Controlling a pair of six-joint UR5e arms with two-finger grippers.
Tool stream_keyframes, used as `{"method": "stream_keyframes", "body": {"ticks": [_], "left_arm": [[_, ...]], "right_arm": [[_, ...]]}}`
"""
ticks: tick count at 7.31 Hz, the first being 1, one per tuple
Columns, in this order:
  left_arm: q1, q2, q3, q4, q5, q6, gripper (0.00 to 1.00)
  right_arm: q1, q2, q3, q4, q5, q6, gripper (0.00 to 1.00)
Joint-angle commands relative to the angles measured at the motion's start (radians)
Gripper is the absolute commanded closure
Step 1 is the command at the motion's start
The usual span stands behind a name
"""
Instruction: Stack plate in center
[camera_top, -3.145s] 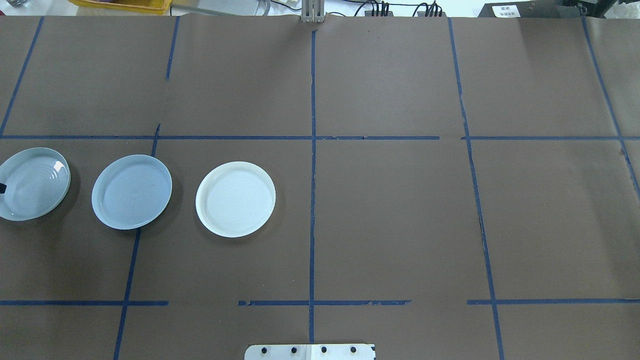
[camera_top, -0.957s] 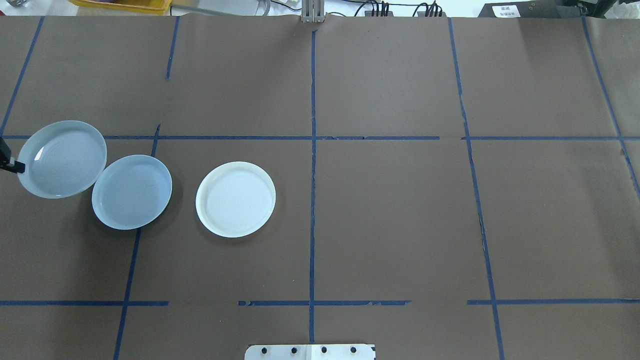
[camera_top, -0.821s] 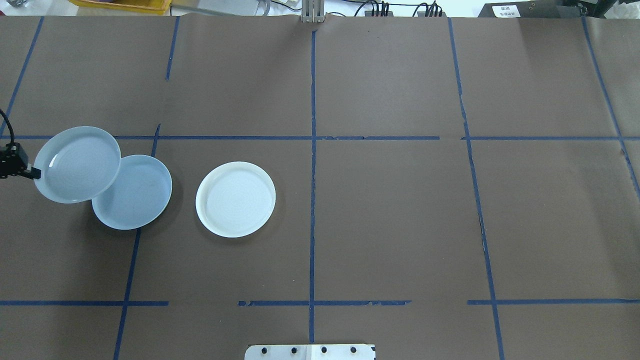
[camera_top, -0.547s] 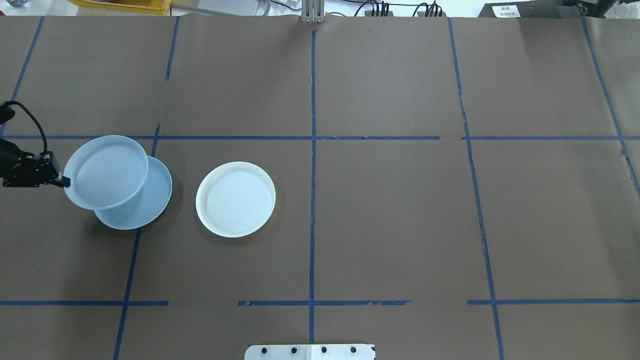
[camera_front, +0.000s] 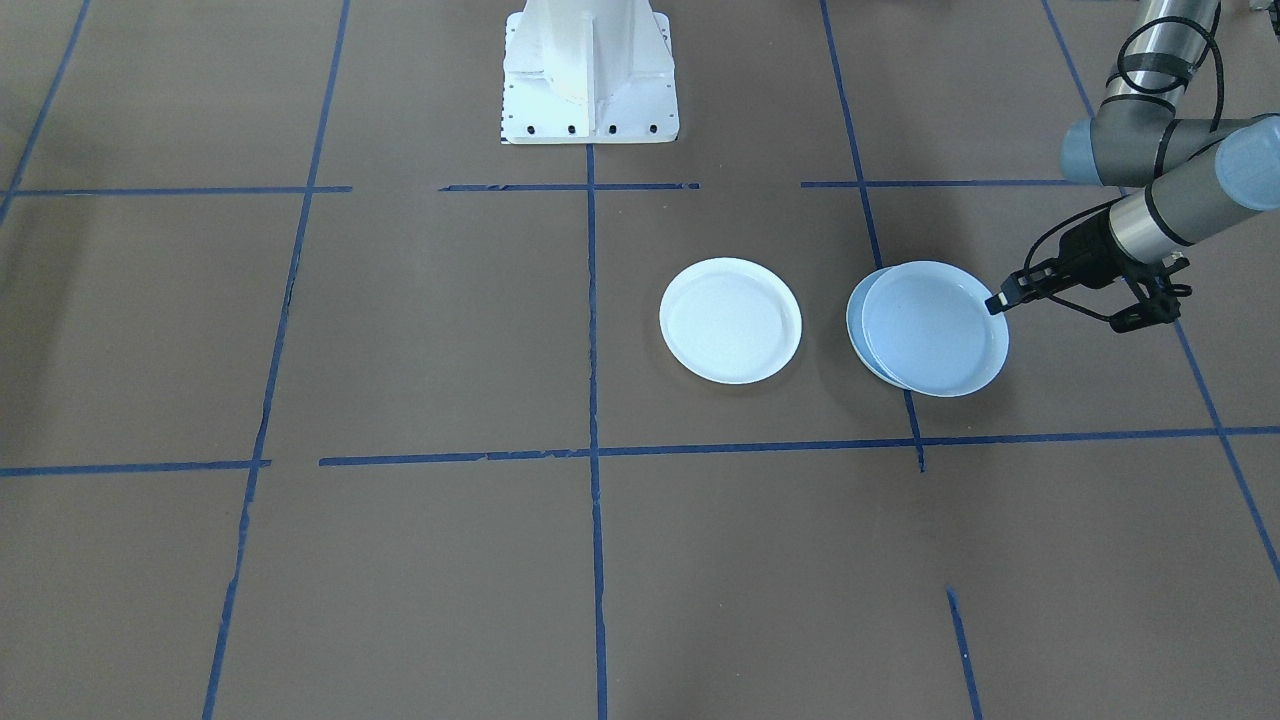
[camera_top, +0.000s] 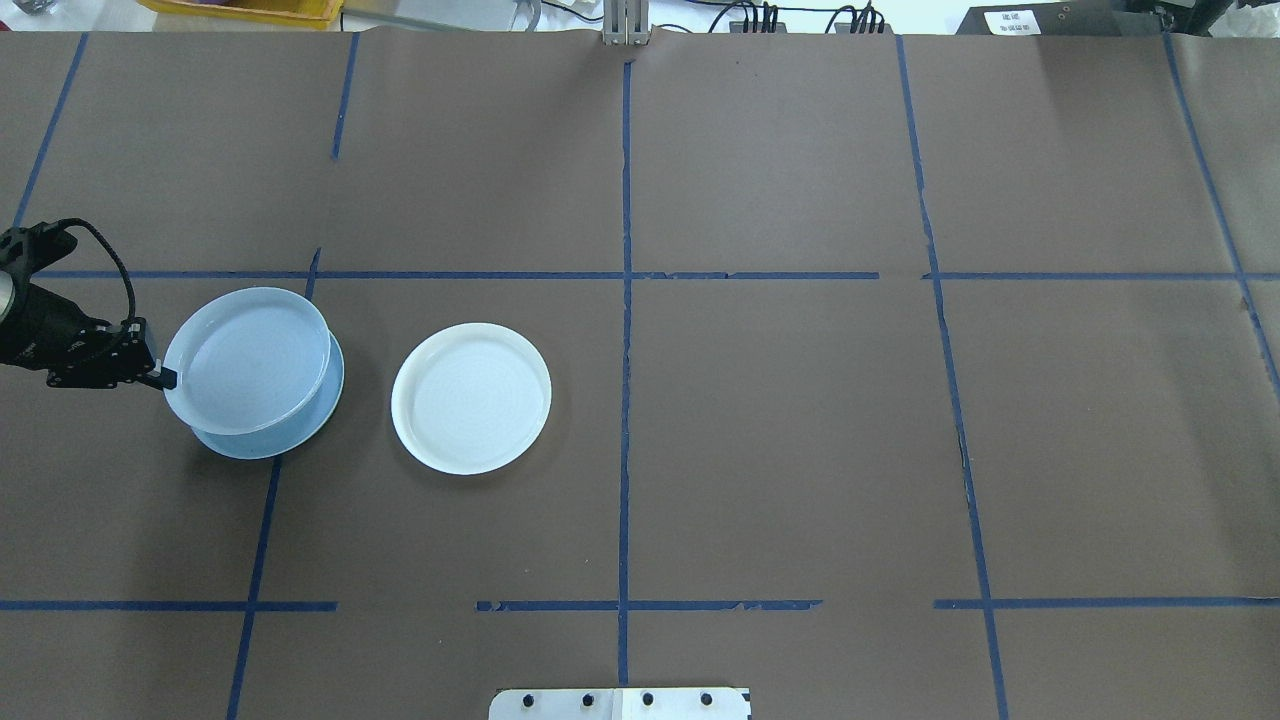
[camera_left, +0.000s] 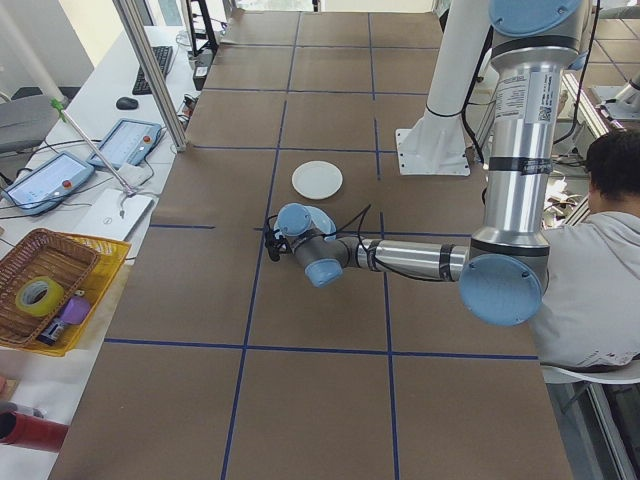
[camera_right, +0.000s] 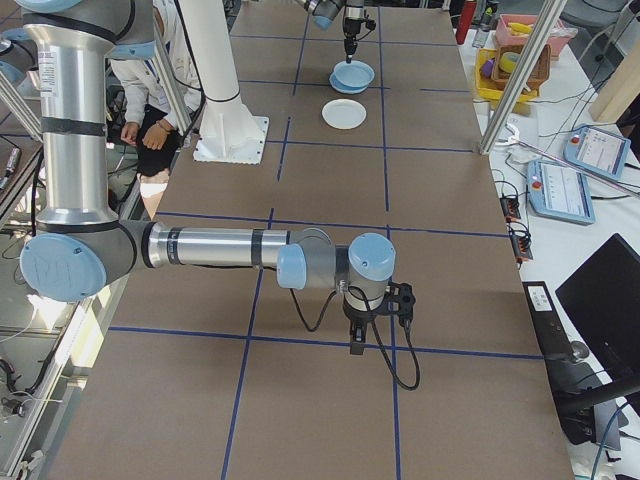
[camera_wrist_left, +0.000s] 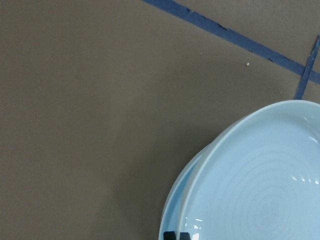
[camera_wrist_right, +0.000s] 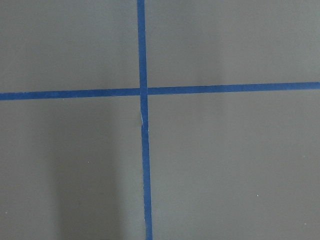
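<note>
My left gripper (camera_top: 165, 378) is shut on the rim of the pale blue ringed plate (camera_top: 247, 360). It holds that plate nearly level over the center, the smooth pale blue plate (camera_top: 290, 445), which lies on the table. Only a crescent of the center (camera_front: 853, 320) shows past the held plate (camera_front: 935, 330). In the left wrist view the ringed plate (camera_wrist_left: 260, 190) covers most of the center (camera_wrist_left: 175, 220). I cannot tell whether the two plates touch. My right gripper (camera_right: 357, 347) points down at bare table far to the right, and I cannot tell whether it is open or shut.
A plain white plate (camera_top: 470, 398) lies on the table right of the stack. The robot's base (camera_front: 590, 70) stands at the near middle edge. A person (camera_left: 600, 250) sits beside the robot. A yellow basket (camera_left: 50, 290) and tablets lie past the far edge.
My left gripper lifted the ringed plate off the table at the far left. It carried the plate right and lowered it until it hangs over the center plate.
</note>
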Motion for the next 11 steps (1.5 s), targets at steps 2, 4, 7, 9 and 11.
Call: {"method": "stream_keyframes", "body": {"ticks": [2,4,7,9,11], "left_arm": [[0.020,0.005,0.004,-0.026,0.002,0.002,0.11],[0.029,-0.002,-0.028,-0.024,0.005,-0.005,0.00],[0.073,-0.079,-0.112,-0.018,0.040,-0.158,0.00],[0.191,-0.166,-0.111,-0.018,0.205,-0.317,0.00],[0.262,-0.212,-0.111,0.025,0.324,-0.361,0.00]], "right_arm": [[0.000,0.000,0.000,0.002,0.001,0.000,0.00],[0.000,0.000,0.000,0.002,0.001,0.000,0.00],[0.000,0.000,0.000,0.000,0.001,0.000,0.00],[0.000,0.000,0.000,0.000,-0.001,0.000,0.00],[0.000,0.000,0.000,0.000,-0.001,0.000,0.00]]}}
